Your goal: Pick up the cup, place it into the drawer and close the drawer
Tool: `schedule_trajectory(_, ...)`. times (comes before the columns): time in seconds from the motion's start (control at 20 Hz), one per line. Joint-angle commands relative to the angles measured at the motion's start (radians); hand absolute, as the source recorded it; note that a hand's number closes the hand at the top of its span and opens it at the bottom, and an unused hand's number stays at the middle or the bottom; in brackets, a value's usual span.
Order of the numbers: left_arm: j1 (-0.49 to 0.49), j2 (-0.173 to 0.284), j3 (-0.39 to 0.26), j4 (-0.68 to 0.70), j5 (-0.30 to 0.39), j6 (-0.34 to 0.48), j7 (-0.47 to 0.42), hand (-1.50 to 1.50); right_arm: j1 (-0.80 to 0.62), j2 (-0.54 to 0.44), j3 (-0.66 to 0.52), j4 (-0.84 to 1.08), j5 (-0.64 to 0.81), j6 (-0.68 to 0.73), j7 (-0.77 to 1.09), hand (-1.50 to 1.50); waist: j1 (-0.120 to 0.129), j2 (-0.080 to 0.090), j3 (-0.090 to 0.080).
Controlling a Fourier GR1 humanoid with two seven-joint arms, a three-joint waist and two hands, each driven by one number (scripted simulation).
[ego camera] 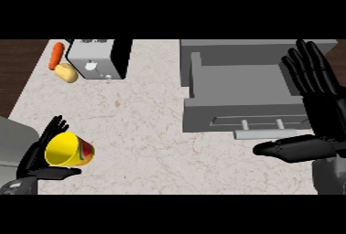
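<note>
Black fingers of the left hand [42, 145] stand open beside the yellow cup [67, 150] at about eight o'clock in the head view, thumb beneath it, fingers behind its far side. That cup is between the open fingers and thumb, its open mouth facing the lower left and a red and green pattern showing on its outer wall; it appears over the marbled counter [135, 114], whether touching it or lifted I cannot tell. Its grey forearm enters at the lower left corner.

At three o'clock the right hand [317, 105] stands open, fingers straight and pointing toward twelve, thumb stretched toward nine just beside the drawer's handle [260, 134]. It holds nothing.

Between the two hands, toward one o'clock, the grey drawer [236, 87] is pulled out of its cabinet, its hollow facing up and its front panel with the pale bar handle turned toward six. The cup is well apart from it, across the counter.

At eleven o'clock a grey boxy appliance [94, 61] with a black side stands near the counter's far edge. Just beside it toward nine lie an orange carrot [56, 55] and a pale yellow potato [67, 73], touching each other
</note>
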Motion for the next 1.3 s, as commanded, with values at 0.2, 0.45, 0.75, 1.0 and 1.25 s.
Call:
schedule_trajectory(0.2, -0.051, 0.022, -0.008, 0.081, -0.019, -0.104, -0.147, -1.50, -0.032, -0.002, 0.008, -0.033, -0.009, -0.004, 0.044, -1.50, -0.006, 0.002, -0.003)
schedule_trajectory(0.45, -0.044, -0.039, -0.030, 0.088, -0.037, -0.076, -0.200, -1.50, -0.056, -0.005, -0.024, 0.036, -0.017, -0.006, 0.019, -1.50, -0.003, 0.005, -0.003)
schedule_trajectory(0.75, -0.074, -0.072, -0.037, 0.090, -0.017, -0.189, -0.161, -1.50, -0.046, -0.026, -0.023, 0.048, -0.012, 0.021, 0.007, -1.50, -0.005, 0.005, -0.003)
schedule_trajectory(1.0, -0.086, -0.108, -0.046, 0.015, -0.022, -0.084, -0.244, 1.50, -0.029, -0.019, -0.027, 0.011, -0.003, -0.003, 0.024, -1.50, -0.006, 0.001, -0.003)
schedule_trajectory(1.25, -0.052, -0.076, -0.013, -0.007, -0.026, 0.106, -0.350, 1.50, 0.031, -0.013, -0.025, -0.011, -0.018, 0.022, -0.007, -1.50, -0.006, 0.001, -0.001)
